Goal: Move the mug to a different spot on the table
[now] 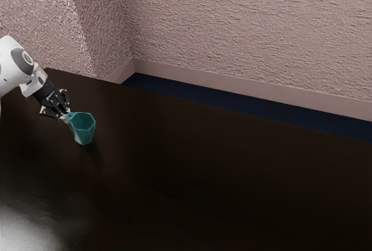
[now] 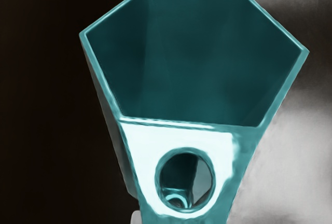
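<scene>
**Dark desk, mug not yet placed elsewhere**

Rough pink walls point(image 1: 232, 24) backed the dark desk point(image 1: 221, 181). The white arm point(image 1: 17, 68) reached in at the exterior view's left. The teal mug point(image 1: 82, 128) was there too, so the move seemingly remained undone. The jaws met its handle point(image 2: 185, 180) side, but whether they pinched it could not be told.

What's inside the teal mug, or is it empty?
Empty. The wrist view looks into the mug from above, and only bare teal inside walls show.
</scene>
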### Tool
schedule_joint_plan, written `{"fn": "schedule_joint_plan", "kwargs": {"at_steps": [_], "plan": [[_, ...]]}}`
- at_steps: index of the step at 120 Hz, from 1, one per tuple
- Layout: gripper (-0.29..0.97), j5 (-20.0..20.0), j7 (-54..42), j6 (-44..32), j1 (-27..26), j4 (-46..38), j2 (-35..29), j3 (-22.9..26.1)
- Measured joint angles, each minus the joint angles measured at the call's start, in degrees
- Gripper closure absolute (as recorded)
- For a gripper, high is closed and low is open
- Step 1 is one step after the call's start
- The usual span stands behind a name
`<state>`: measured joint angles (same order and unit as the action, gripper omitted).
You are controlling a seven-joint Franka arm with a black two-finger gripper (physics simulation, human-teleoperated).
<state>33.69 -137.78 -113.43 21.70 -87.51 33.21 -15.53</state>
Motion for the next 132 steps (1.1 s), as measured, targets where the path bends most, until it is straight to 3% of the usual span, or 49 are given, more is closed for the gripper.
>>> {"fn": "schedule_joint_plan", "kwargs": {"at_steps": [57,132], "plan": [[0.79,0.83,3.37,4.21,-0.36,-2.26,-5.52,2.05],[0.79,14.61,6.31,8.81,-0.45,-14.8,-10.79,6.78]]}}
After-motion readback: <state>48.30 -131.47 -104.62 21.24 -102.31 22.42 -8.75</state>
